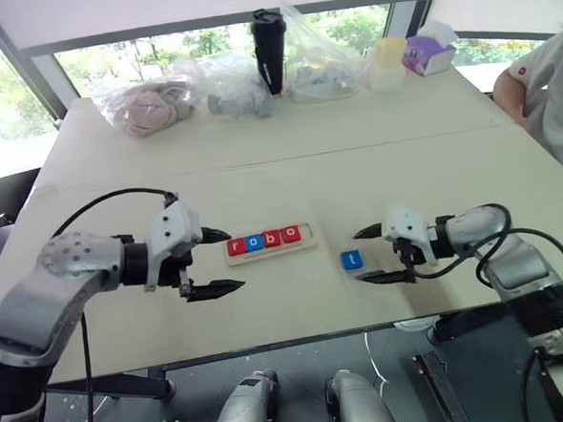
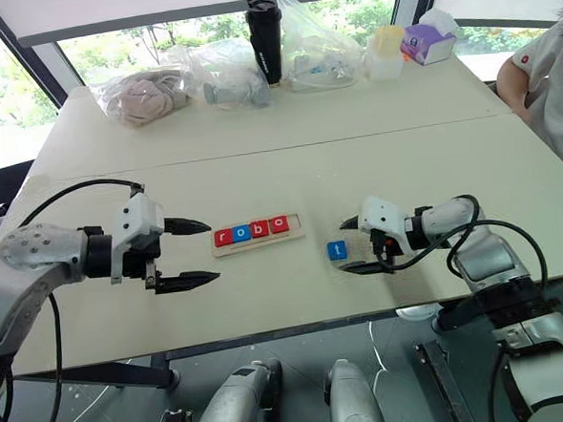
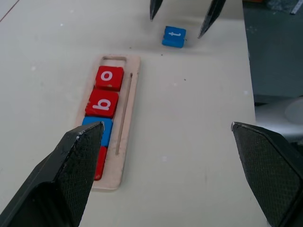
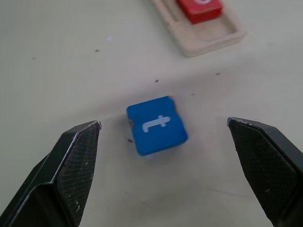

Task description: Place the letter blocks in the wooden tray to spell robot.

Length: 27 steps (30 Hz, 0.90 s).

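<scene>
Two open hands are mine: my right hand (image 4: 163, 130) hovers low over the desk (image 1: 286, 125) with its fingers spread wide on either side of the blue t block (image 4: 157, 124), holding nothing, and that block lies flat on the bare desk between the fingertips, touching neither as far as I can see. My left hand (image 1: 218, 263) is open too and empty, hanging just beside the near end of the wooden tray (image 1: 307, 233). Out from there, the tray lies between my hands with four blocks seated in a row reading r, o, b, o: red, blue, red, red. Its last slot, at the end nearest the t block, stands bare. I judge the job four-fifths done: what is left is to close on the t, carry it across to that slot and set it down with the letter reading the same way as the rest.
</scene>
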Available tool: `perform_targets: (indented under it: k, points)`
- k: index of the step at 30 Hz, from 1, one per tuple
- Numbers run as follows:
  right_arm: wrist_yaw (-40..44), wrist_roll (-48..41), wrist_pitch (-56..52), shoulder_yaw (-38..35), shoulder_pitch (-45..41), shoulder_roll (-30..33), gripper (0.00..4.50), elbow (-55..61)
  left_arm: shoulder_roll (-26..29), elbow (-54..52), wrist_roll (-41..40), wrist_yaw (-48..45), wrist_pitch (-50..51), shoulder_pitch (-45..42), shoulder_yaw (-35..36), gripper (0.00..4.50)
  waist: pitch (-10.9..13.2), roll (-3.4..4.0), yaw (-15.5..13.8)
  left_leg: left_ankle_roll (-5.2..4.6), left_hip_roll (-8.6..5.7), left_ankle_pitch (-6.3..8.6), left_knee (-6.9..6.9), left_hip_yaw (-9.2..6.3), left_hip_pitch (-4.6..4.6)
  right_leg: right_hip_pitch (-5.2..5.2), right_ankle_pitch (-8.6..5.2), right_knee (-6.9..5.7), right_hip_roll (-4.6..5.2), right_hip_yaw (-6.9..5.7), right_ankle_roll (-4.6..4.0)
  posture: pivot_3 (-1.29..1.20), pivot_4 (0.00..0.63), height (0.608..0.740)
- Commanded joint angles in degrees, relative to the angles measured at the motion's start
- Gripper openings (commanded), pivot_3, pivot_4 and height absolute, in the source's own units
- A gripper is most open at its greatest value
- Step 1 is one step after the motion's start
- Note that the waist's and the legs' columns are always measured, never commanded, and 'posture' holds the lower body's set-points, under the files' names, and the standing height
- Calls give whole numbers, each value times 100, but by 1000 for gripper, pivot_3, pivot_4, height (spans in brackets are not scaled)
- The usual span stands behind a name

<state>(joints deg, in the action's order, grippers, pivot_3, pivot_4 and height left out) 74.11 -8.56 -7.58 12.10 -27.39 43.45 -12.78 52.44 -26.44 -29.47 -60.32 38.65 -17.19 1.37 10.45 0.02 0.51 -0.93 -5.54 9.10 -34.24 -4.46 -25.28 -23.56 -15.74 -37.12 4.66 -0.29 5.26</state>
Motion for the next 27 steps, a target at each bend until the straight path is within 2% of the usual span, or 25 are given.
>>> perform_targets:
  k: [1,4,11,15,19,27]
  points:
    - [113,22,251,-43,-189,-61,4439,-246,75,-248,-109,139,64,28,257,4500,0,0,2,0,0,0,0,0,0,0,-4,0,0,0,-7,0,150,740]
    - [147,24,385,-45,-294,-170,4439,-490,85,-271,-131,195,100,48,281,4500,0,0,8,1,0,0,-1,0,3,2,-6,-2,-1,0,-11,0,150,740]
    - [174,-24,419,-116,-391,-270,1137,-652,129,-231,-151,247,93,51,246,4500,0,0,2,1,0,1,0,0,3,1,2,-3,-1,1,2,0,150,740]
    - [93,-110,58,-208,-640,-262,1149,-492,121,-160,-119,254,53,39,206,4500,0,0,7,9,0,5,0,0,3,0,1,-3,-1,1,1,0,150,740]
    - [239,-40,-401,51,-1583,-540,1149,-578,90,119,13,212,-69,-82,56,4500,1,3,53,11,0,5,0,1,3,-7,2,-10,-2,3,1,0,150,740]
    - [388,810,382,788,-2663,-1342,1149,-2360,10,456,130,196,-295,-61,57,4500,0,0,-13,17,-6,6,8,-1,2,-8,6,-8,-4,2,4,0,150,740]
